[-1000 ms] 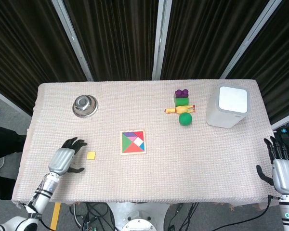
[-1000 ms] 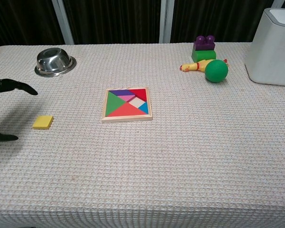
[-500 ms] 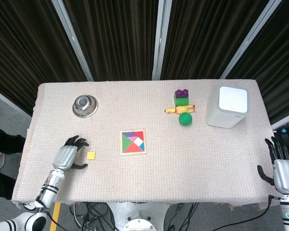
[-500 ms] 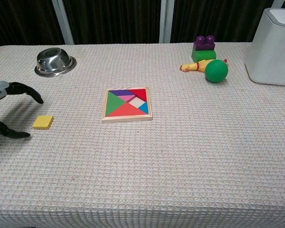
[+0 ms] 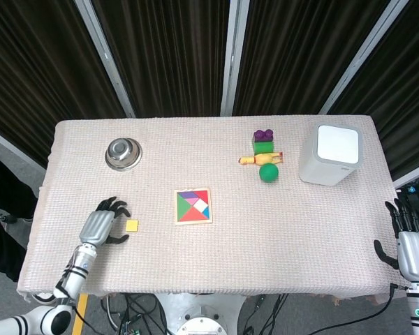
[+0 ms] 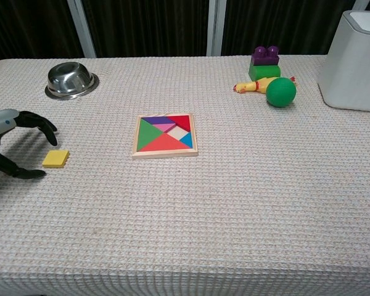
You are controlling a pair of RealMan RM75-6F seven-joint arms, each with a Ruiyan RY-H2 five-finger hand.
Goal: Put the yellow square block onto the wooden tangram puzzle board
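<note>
The yellow square block (image 5: 132, 225) (image 6: 55, 158) lies flat on the cloth, left of the wooden tangram puzzle board (image 5: 193, 206) (image 6: 165, 135), which is filled with coloured pieces except for one square gap. My left hand (image 5: 102, 223) (image 6: 12, 142) hovers just left of the block, fingers spread and curved toward it, thumb near its front edge, holding nothing. My right hand (image 5: 407, 241) hovers at the table's right edge, fingers apart and empty; the chest view does not show it.
A steel bowl (image 5: 123, 153) (image 6: 71, 79) sits at the back left. A green ball (image 5: 269, 172) (image 6: 280, 92), a yellow rubber chicken (image 5: 260, 160) and stacked purple and green bricks (image 5: 264, 142) lie back right. A white box (image 5: 332, 154) (image 6: 354, 58) stands at the far right.
My left hand has moved right and closer to the yellow block, its fingers now arched around the block's left side. The right hand has stayed put.
</note>
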